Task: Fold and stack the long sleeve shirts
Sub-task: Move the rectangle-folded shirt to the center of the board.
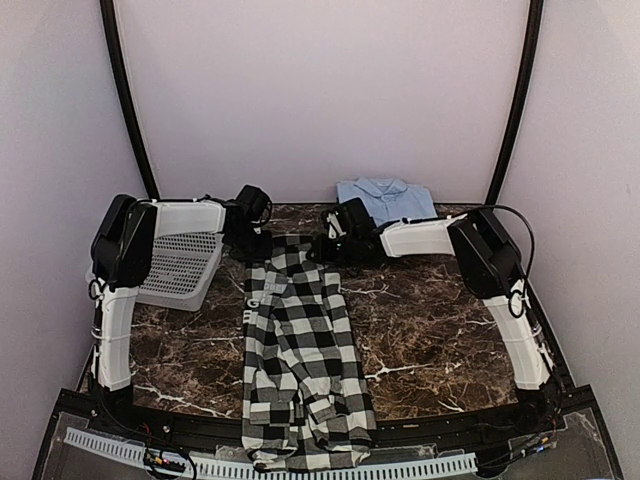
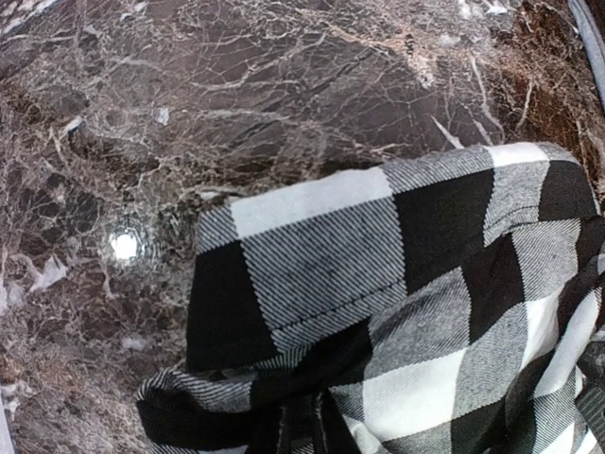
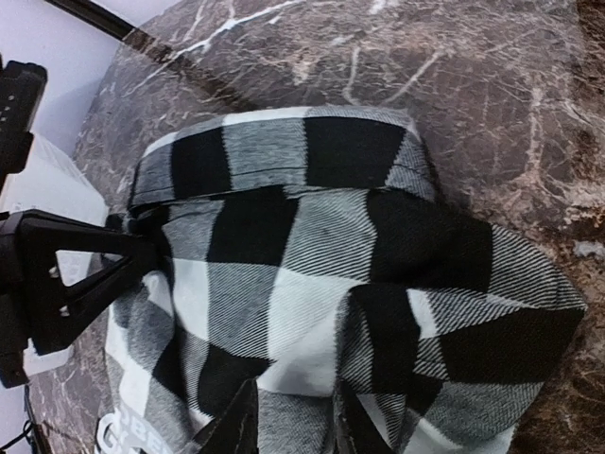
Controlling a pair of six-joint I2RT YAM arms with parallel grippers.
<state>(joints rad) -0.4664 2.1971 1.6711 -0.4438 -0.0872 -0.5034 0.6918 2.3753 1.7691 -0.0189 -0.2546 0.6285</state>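
The black-and-white check shirt (image 1: 300, 340) lies as a long narrow strip from the back middle of the table to its near edge, where it bunches. Its white lettering (image 3: 123, 433) shows at the left edge. My left gripper (image 1: 258, 240) sits at the strip's far left corner, and its dark fingers (image 2: 284, 430) are closed on a fold of check cloth. My right gripper (image 1: 335, 250) sits at the far right corner with its fingers part open over the check cloth (image 3: 312, 284). The light blue collared shirt (image 1: 385, 198) lies folded at the back. The red shirt is out of view.
A grey perforated basket (image 1: 180, 265) stands at the left, beside the left arm. The dark marble tabletop (image 1: 440, 330) is bare to the right of the strip. The left gripper's black body (image 3: 66, 284) shows close by in the right wrist view.
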